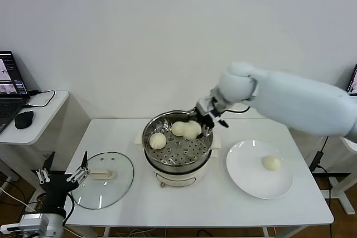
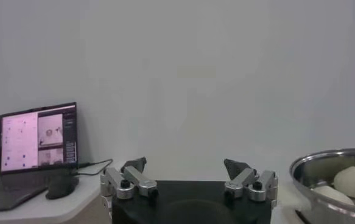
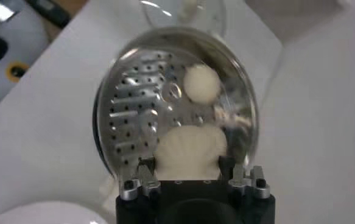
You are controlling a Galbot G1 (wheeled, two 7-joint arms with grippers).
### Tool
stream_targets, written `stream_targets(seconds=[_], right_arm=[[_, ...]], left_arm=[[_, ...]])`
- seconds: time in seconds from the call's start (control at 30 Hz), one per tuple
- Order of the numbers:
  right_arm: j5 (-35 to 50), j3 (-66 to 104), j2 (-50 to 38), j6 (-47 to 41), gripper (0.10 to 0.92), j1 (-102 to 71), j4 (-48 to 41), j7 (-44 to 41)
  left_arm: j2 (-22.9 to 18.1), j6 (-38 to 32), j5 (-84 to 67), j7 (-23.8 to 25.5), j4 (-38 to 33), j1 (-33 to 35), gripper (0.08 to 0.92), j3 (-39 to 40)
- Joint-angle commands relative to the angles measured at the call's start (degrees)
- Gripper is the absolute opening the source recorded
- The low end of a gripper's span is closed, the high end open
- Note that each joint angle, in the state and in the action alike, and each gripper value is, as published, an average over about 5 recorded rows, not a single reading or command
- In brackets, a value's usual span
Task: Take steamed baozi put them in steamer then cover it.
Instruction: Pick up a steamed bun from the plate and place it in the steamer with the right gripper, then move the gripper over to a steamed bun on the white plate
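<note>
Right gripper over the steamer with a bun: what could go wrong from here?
1. The right gripper holds a bun just inside the steamer rim, beside another bun; released there, it may land on that one or lean on the wall.
2. Soft dough could cling to the fingers and lift out.
3. One bun is left on the plate, and the lid lies by the idle open left gripper; covering early would leave it out.
</note>
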Motion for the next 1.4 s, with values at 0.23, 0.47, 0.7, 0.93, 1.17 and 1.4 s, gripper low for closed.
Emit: stream_targets(seconds=[0.23,0.47,0.7,0.93,1.17,1.4], right_arm=[[-10.8,-5.9,10.7,16.0,0.653,-3.8,-4.1,0.9],[-14.0,-6.5,11.9,17.9,0.661,-4.7,-3.9,0.7],[-14.0,-6.1,10.1,18.0,0.704,-5.0,-3.6,1.5],[-12.2,-0.7,4.6,17.5,0.819,-1.1,-3.2,1.4],[-2.7,3.7,-7.5,5.2,0.823,3.0,0.1,-1.4],[-1.5,7.1,-22.0,-6.3,0.822,1.6,3.7,-3.7]], left_arm=[[-0.5,-0.1,-0.1,-0.1,-0.4,0.0,0.823,-0.6],[-0.7,-0.3,-0.3,-0.1,-0.2,0.2,0.823,-0.8],[-0.7,-0.3,-0.3,-0.1,-0.2,0.1,0.823,-0.5],[-0.3,-0.3,-0.3,-0.1,-0.1,-0.3,0.823,-0.6],[0.8,-0.2,-0.3,0.0,0.3,-0.9,0.823,-0.7],[2.3,-0.2,-0.5,0.1,0.4,-1.0,0.823,-0.7]])
